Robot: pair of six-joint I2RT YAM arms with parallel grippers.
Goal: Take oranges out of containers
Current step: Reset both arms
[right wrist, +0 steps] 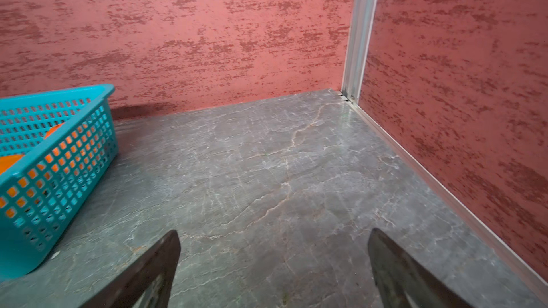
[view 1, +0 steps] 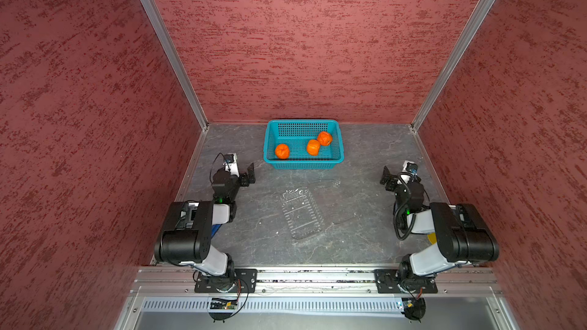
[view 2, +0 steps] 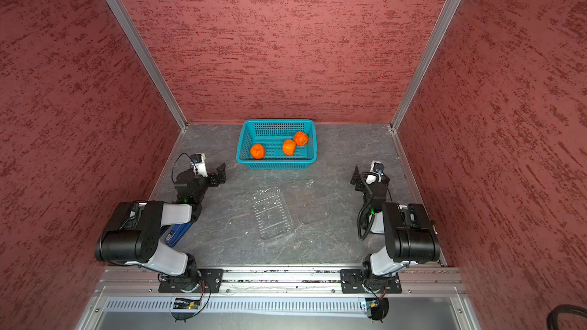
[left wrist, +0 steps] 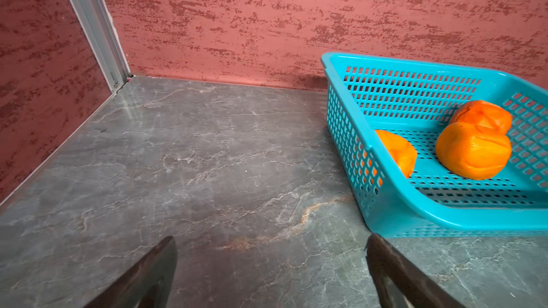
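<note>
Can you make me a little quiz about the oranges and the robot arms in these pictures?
1. How many oranges lie in the teal basket?
2. True or false: the clear tray has an orange in it.
3. The left arm's jaws are: A) open and holding nothing; B) shut on an orange; C) shut on the basket's rim.

Key: 1. Three. 2. False, it is empty. 3. A.

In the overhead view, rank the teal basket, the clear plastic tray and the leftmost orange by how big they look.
Largest: teal basket.
Next: clear plastic tray, clearly narrower, though its faint edges make its outline unsure.
Smallest by far: leftmost orange.
</note>
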